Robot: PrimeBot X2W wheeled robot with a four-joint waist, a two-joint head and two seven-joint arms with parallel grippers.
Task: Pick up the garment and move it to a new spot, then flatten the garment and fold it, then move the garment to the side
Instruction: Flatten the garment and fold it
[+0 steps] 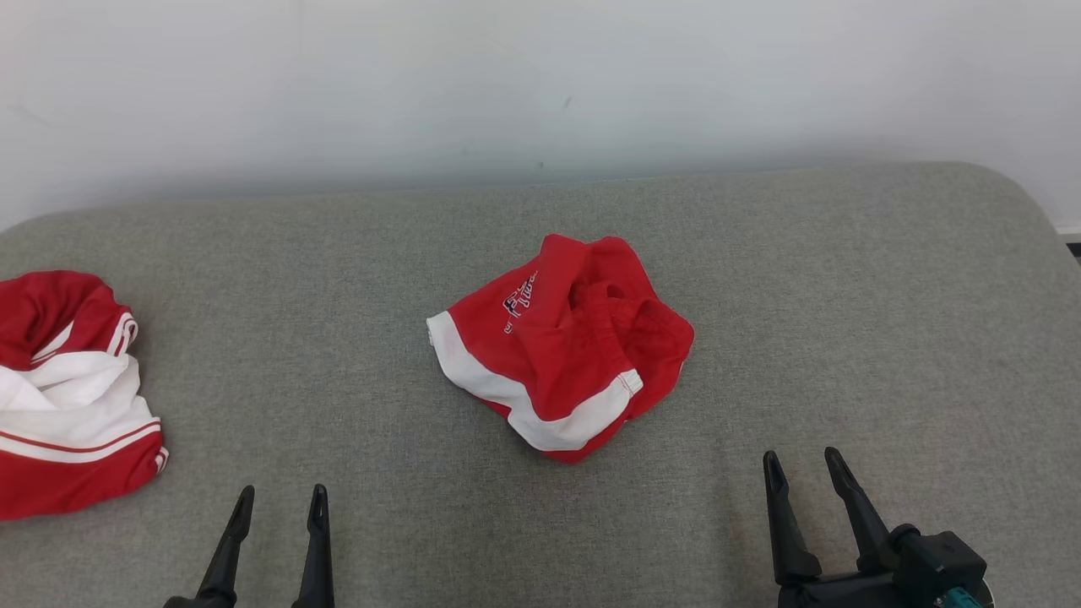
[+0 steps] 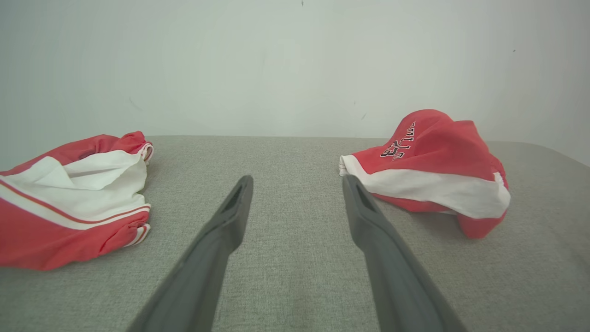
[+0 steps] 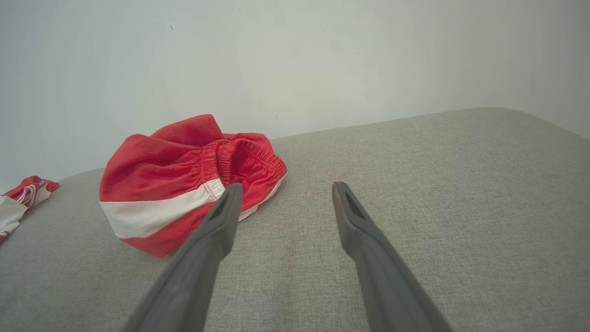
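Currently left end effector (image 1: 283, 491), right end effector (image 1: 801, 456) both spread wide, empty. Risk: pinch bunches several layers of crumpled garment (image 1: 562, 346) mid-frame; lookalike second garment (image 1: 67, 388) far left confusable.

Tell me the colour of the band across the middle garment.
White band, on a red garment; left wrist view shows it best.

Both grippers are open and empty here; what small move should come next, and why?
Probably ease the right gripper forward and leftward toward the crumpled red shorts, jaws kept open. The shorts lie bunched and untouched on the grey cushion, and this gripper looks nearer to them than the left gripper.
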